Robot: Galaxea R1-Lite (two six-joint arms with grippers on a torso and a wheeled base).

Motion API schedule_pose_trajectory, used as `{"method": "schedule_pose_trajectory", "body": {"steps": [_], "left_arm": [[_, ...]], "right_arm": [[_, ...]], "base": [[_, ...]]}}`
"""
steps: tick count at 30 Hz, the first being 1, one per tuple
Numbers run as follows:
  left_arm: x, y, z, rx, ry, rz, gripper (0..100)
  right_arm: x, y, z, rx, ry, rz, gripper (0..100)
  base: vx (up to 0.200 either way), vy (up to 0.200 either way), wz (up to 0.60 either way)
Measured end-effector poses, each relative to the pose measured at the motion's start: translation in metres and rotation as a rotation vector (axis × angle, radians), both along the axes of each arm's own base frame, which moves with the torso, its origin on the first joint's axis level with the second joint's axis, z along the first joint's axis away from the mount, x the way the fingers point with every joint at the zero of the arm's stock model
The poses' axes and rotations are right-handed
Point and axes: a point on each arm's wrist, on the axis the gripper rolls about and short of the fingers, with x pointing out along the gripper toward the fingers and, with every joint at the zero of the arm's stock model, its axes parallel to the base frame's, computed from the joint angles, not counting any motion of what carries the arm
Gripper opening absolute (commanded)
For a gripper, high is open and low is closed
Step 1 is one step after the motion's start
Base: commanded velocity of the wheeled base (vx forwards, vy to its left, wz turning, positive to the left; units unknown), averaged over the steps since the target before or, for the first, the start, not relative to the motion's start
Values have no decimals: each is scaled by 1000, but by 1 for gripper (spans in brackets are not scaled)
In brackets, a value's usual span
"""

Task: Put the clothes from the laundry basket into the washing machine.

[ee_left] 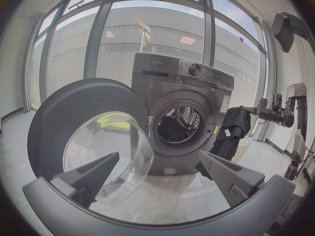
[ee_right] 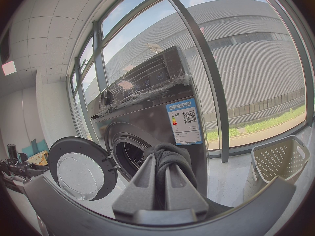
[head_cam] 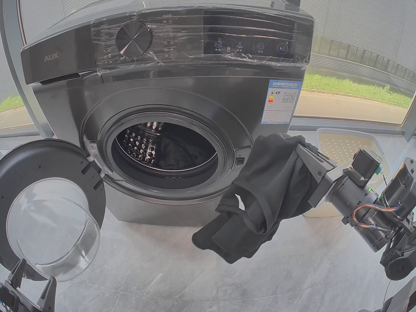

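- The right pincer [head_cam: 304, 151] is closed tight on a dark garment [head_cam: 260, 196]. The bunched top of the cloth sits between its fingers and the rest hangs below it in long folds.
- The lowest fold hangs clear of the floor [head_cam: 281, 274].
- To the left of the right pincer, at about the same height, is the round mouth of the drum [head_cam: 164, 152]. It is uncovered, with free space between its rim and the hanging cloth.
- The garment's upper edge is just beside the front panel of the washing machine [head_cam: 173, 87], near the right side of the mouth.
- The door [head_cam: 43, 165] is swung fully open on its left-hand hinge. Its clear glass bowl faces out, just ahead of the left pincer [head_cam: 32, 278].
- The left pincer is spread wide and holds nothing. It is low down, well apart from the right pincer.
- Inside the drum we see more dark cloth lying against the perforated metal wall.
- The laundry basket [head_cam: 346, 146], pale with perforated walls, stands on the floor just beyond the right pincer, beside the machine's right side.
- The floor is pale, glossy stone. Behind the machine and the basket are tall windows [head_cam: 359, 44], with a strip of grass [head_cam: 355, 87] outside.
- Clear plastic film covers the machine's control panel.
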Motion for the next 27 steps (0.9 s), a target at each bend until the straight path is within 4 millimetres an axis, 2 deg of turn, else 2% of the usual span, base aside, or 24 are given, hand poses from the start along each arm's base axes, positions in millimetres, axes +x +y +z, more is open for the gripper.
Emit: {"method": "schedule_pose_trajectory", "body": {"steps": [16, 27], "left_arm": [[0, 0, 0, -1, 1, -1, 100], [0, 0, 0, -1, 2, -1, 100]], "right_arm": [[1, 1, -2, -5, 10, 1, 0], [0, 1, -4, -9, 16, 2, 0]], "base": [[0, 188, 0], [0, 0, 0]]}}
